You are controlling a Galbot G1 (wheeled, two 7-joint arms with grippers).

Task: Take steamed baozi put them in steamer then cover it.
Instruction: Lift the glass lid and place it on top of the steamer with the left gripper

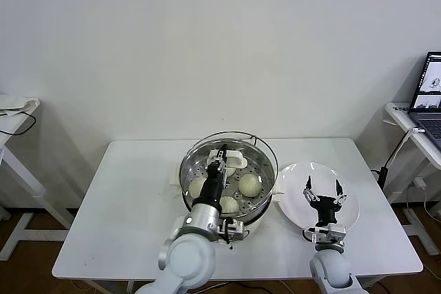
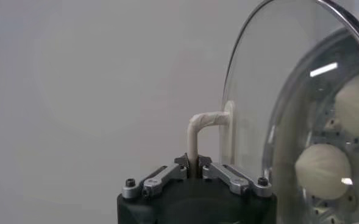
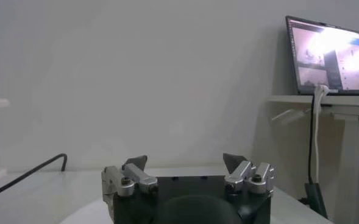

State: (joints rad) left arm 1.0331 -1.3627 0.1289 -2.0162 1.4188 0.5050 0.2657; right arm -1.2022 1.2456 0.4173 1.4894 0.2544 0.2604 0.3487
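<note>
Rigid, breakable glass cover [image 2: 270, 103] pinched by left gripper [image 2: 195, 163] at its white handle [image 2: 202, 125], above steamer [image 1: 265, 160]; right gripper [image 1: 324, 191] spread.

From the head camera I count four small round cream-white dough buns [image 1: 249, 184], at the centre of the frame inside the one large shiny stainless-steel steamer pot [image 1: 262, 155]; one is partly hidden behind the lid's handle. One round clear glass lid with a metal rim and white handle [image 1: 235, 160] stands over the pot. One flat white round plate [image 1: 350, 197] sits right of centre. One white rectangular table [image 1: 131, 204] carries it all. One open laptop [image 1: 431, 98] shows at the right edge. I count two grippers: left gripper [image 1: 219, 160], right gripper [image 1: 323, 190].
</note>
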